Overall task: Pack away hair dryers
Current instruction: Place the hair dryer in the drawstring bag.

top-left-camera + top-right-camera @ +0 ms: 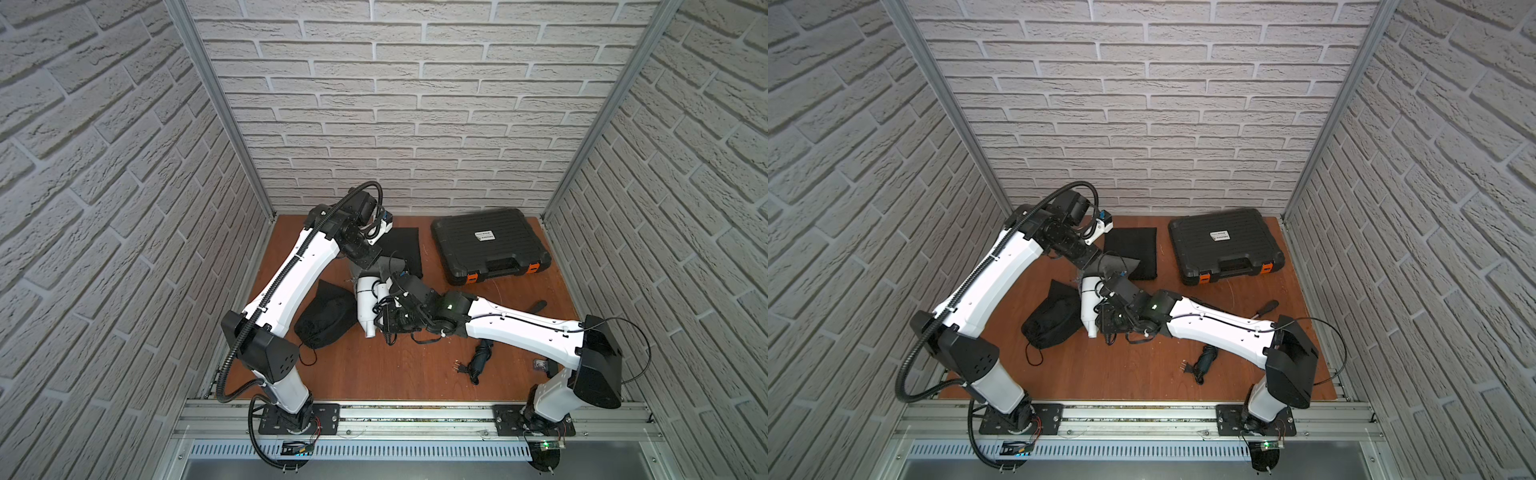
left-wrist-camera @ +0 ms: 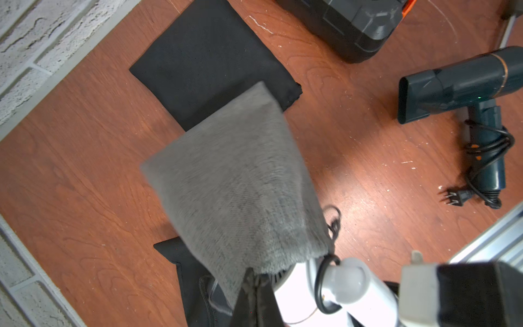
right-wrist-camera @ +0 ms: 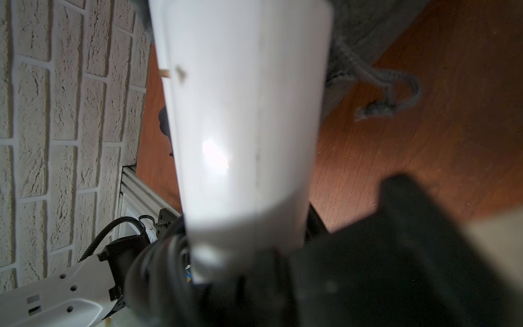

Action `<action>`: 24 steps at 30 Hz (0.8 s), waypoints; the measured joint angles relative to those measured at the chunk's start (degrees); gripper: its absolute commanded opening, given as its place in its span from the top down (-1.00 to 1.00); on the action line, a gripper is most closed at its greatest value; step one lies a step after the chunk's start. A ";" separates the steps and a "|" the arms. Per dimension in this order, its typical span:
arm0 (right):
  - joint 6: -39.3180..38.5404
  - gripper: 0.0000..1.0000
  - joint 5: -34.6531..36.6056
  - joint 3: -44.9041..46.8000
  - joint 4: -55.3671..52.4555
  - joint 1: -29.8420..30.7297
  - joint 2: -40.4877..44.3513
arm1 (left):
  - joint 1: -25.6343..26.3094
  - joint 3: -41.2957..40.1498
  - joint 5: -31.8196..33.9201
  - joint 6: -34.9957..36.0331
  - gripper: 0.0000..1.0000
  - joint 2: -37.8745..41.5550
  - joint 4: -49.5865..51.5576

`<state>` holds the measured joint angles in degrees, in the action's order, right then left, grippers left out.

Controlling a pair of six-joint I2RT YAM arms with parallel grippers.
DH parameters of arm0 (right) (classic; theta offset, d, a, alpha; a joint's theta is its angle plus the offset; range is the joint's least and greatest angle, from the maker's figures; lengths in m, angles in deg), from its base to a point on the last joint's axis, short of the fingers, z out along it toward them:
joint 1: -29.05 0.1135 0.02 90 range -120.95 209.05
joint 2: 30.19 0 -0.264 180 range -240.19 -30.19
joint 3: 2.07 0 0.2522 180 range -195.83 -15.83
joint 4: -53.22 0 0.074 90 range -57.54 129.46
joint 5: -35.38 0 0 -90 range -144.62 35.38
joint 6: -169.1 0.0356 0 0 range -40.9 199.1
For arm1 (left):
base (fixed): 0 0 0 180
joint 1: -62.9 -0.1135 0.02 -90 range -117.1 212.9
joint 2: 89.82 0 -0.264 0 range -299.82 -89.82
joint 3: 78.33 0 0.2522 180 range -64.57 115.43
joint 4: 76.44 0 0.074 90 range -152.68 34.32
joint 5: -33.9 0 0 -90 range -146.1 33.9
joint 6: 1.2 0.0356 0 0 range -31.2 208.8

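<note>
Dryer (image 1: 365, 303), axis near-far (pointing nearward)

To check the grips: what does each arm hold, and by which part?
The left gripper pinches the grey pouch at the rim of its mouth. The right gripper holds the white hair dryer; where exactly is hidden.

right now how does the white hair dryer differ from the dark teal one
The white hair dryer is gripped by the right pincer, tail at the grey pouch mouth; the dark teal hair dryer lies untouched on the table. Shells: white against teal. Both have black cords at the handle.
</note>
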<state>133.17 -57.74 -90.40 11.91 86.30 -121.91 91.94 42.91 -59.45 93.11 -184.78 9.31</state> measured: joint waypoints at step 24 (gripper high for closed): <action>1.11 0.95 -6.64 -3.21 2.62 -0.28 -0.74 | 3.26 -1.70 -2.32 0.57 1.00 0.72 0.04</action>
<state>134.28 -64.38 -93.61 14.53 86.02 -122.66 95.20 41.21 -61.77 93.68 -184.06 9.35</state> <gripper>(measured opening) 0.404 0.047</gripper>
